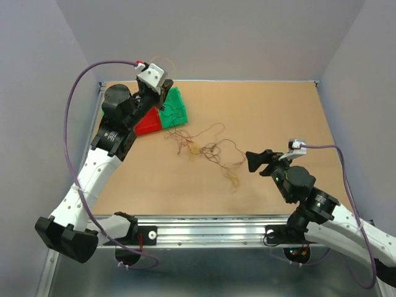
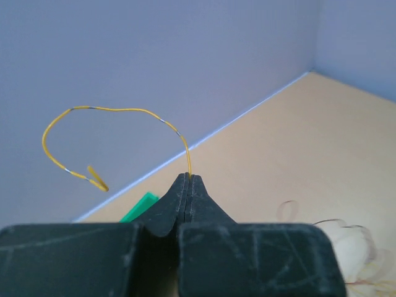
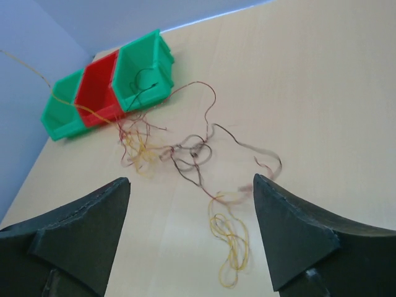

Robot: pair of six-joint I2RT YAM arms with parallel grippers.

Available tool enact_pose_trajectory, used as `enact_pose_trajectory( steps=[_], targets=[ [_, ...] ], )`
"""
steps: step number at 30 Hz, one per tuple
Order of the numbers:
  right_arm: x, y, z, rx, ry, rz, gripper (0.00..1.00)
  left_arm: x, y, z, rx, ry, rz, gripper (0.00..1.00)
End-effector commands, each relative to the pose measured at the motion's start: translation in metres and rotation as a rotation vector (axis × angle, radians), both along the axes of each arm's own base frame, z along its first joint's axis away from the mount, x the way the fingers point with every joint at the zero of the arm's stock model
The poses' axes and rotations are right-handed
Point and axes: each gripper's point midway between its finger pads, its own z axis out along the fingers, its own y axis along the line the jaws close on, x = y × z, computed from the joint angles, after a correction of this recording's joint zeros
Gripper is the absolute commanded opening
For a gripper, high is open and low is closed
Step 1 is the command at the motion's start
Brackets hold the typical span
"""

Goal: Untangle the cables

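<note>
The cables (image 1: pixel 207 148) lie as a loose tangle of thin red-brown and yellow strands in the middle of the table. In the right wrist view the tangle (image 3: pixel 192 151) trails into a yellow coil (image 3: pixel 230 241). My left gripper (image 1: pixel 162 93) hovers over the bins at the back left, shut (image 2: pixel 188 177) on one yellow cable (image 2: pixel 117 110) that loops up and away from the fingertips. My right gripper (image 1: pixel 250 159) stands open (image 3: pixel 192 179) just right of the tangle, nothing between its fingers (image 3: pixel 93 216). The yellow coil lies below the gap.
A row of small bins stands at the back left: green (image 3: pixel 145 68), red (image 3: pixel 99 83), green (image 3: pixel 62 114). A dark strand (image 3: pixel 143 80) hangs in the nearest green bin. Grey walls enclose the table (image 1: pixel 278 117). Thick purple arm cables (image 1: pixel 74 99) run outside it.
</note>
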Motion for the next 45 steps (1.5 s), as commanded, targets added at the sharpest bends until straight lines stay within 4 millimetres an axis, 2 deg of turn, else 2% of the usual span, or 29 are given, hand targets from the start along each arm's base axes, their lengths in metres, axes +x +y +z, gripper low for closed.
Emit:
enact_pose_trajectory(
  steps=[1, 2, 4, 5, 6, 8, 9, 16, 18, 20, 23, 26, 27, 28, 29, 30, 32, 33, 34, 35, 36, 37, 38, 39, 40, 41, 42, 44, 45],
  targets=[
    [-0.001, 0.042, 0.020, -0.026, -0.112, 0.200, 0.87, -0.061, -0.043, 0.030, 0.043, -0.072, -0.263, 0.00],
    [0.000, 0.051, 0.037, -0.033, -0.166, 0.238, 0.88, -0.068, -0.047, 0.032, 0.038, -0.078, -0.283, 0.00],
    [-0.004, 0.083, 0.040, -0.075, -0.198, 0.382, 0.90, -0.080, -0.055, 0.036, 0.025, -0.081, -0.320, 0.00],
    [-0.004, 0.094, 0.054, -0.066, -0.245, 0.425, 0.90, -0.089, -0.060, 0.040, 0.014, -0.090, -0.345, 0.00],
    [-0.006, 0.114, 0.056, -0.106, -0.270, 0.516, 0.90, -0.094, -0.062, 0.044, 0.006, -0.094, -0.359, 0.00],
    [-0.011, 0.135, 0.082, -0.112, -0.362, 0.609, 0.91, -0.102, -0.065, 0.051, -0.013, -0.084, -0.381, 0.00],
    [-0.007, 0.149, 0.075, -0.138, -0.360, 0.645, 0.92, -0.104, -0.065, 0.054, -0.018, -0.083, -0.385, 0.00],
    [-0.001, 0.199, 0.110, -0.154, -0.527, 0.781, 0.95, -0.114, -0.065, 0.085, -0.068, -0.099, -0.410, 0.00],
    [0.003, 0.215, 0.103, -0.156, -0.521, 0.821, 0.95, -0.120, -0.067, 0.095, -0.087, -0.104, -0.433, 0.00],
    [0.008, 0.222, 0.109, -0.139, -0.547, 0.814, 0.94, -0.122, -0.070, 0.098, -0.095, -0.095, -0.452, 0.00],
    [0.025, 0.235, 0.093, -0.149, -0.534, 0.789, 0.92, -0.134, -0.072, 0.116, -0.111, -0.109, -0.500, 0.00],
    [0.033, 0.243, 0.080, -0.151, -0.522, 0.778, 0.74, -0.140, -0.069, 0.132, -0.125, -0.137, -0.508, 0.00],
    [0.038, 0.248, 0.063, -0.160, -0.490, 0.781, 0.67, -0.146, -0.064, 0.149, -0.136, -0.174, -0.502, 0.00],
    [0.039, 0.249, 0.056, -0.158, -0.477, 0.781, 0.48, -0.148, -0.061, 0.156, -0.142, -0.188, -0.495, 0.00],
    [0.040, 0.251, 0.053, -0.133, -0.478, 0.781, 0.43, -0.149, -0.057, 0.166, -0.149, -0.210, -0.478, 0.00],
    [0.039, 0.253, 0.038, -0.135, -0.451, 0.793, 0.40, -0.158, -0.048, 0.188, -0.169, -0.262, -0.464, 0.00],
    [0.040, 0.260, 0.014, -0.121, -0.400, 0.811, 0.32, -0.165, -0.034, 0.212, -0.195, -0.317, -0.418, 0.00],
    [0.040, 0.260, 0.001, -0.122, -0.374, 0.809, 0.32, -0.173, -0.018, 0.237, -0.231, -0.373, -0.364, 0.00],
    [0.040, 0.259, -0.008, -0.119, -0.354, 0.801, 0.29, -0.177, -0.007, 0.250, -0.250, -0.406, -0.328, 0.00],
    [0.038, 0.254, -0.033, -0.110, -0.309, 0.794, 0.27, -0.182, 0.004, 0.264, -0.271, -0.440, -0.288, 0.00],
    [0.040, 0.248, -0.045, -0.105, -0.286, 0.764, 0.27, -0.190, 0.029, 0.288, -0.329, -0.495, -0.199, 0.00],
    [0.038, 0.244, -0.055, -0.101, -0.272, 0.756, 0.27, -0.194, 0.043, 0.300, -0.361, -0.524, -0.149, 0.00],
    [0.033, 0.235, -0.078, -0.110, -0.235, 0.749, 0.27, -0.205, 0.061, 0.313, -0.401, -0.561, -0.096, 0.00],
    [0.034, 0.229, -0.087, -0.098, -0.203, 0.724, 0.27, -0.211, 0.091, 0.330, -0.474, -0.611, 0.019, 0.00],
    [0.032, 0.224, -0.099, -0.098, -0.176, 0.715, 0.26, -0.215, 0.109, 0.338, -0.518, -0.636, 0.087, 0.00],
    [0.026, 0.216, -0.118, -0.106, -0.130, 0.710, 0.26, -0.222, 0.139, 0.340, -0.578, -0.643, 0.203, 0.00],
    [0.026, 0.210, -0.128, -0.109, -0.104, 0.690, 0.26, -0.235, 0.161, 0.352, -0.635, -0.705, 0.268, 0.00],
    [0.027, 0.198, -0.144, -0.111, -0.056, 0.634, 0.24, -0.254, 0.194, 0.357, -0.695, -0.746, 0.365, 0.00],
    [0.029, 0.186, -0.158, -0.129, -0.018, 0.586, 0.22, -0.255, 0.204, 0.353, -0.715, -0.743, 0.416, 0.00]
  ],
)
